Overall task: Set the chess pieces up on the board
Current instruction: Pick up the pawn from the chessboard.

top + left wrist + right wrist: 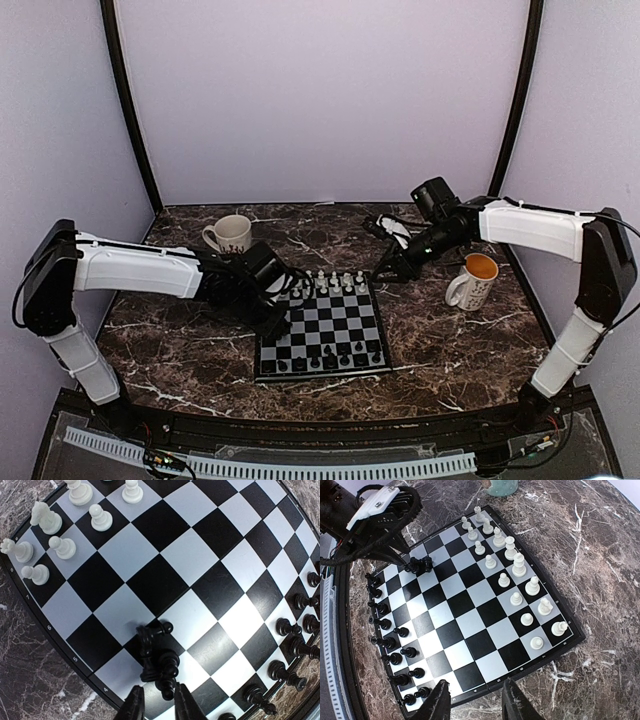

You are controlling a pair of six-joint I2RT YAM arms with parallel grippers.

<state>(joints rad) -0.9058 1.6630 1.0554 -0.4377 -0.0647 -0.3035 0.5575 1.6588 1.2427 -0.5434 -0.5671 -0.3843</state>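
Note:
The board (192, 555) lies in the middle of the table (340, 325). White chess pieces (50, 520) stand in rows along its far side (512, 565). Black chess pieces (295, 630) line the near side (387, 625). A clump of black pieces (157, 655) lies toppled near the board's left edge (420, 565). My left gripper (158, 702) is low over it, jaws narrow but open, straddling the tip of one fallen black piece (168, 687), with a gap still showing on the left side. My right gripper (476, 702) hangs open and empty above the board's right edge.
A white patterned mug (230, 235) stands behind the left arm. Right of the board, below the right arm, is a white mug with an orange inside (473, 278). The dark marble tabletop (600, 555) surrounds the board.

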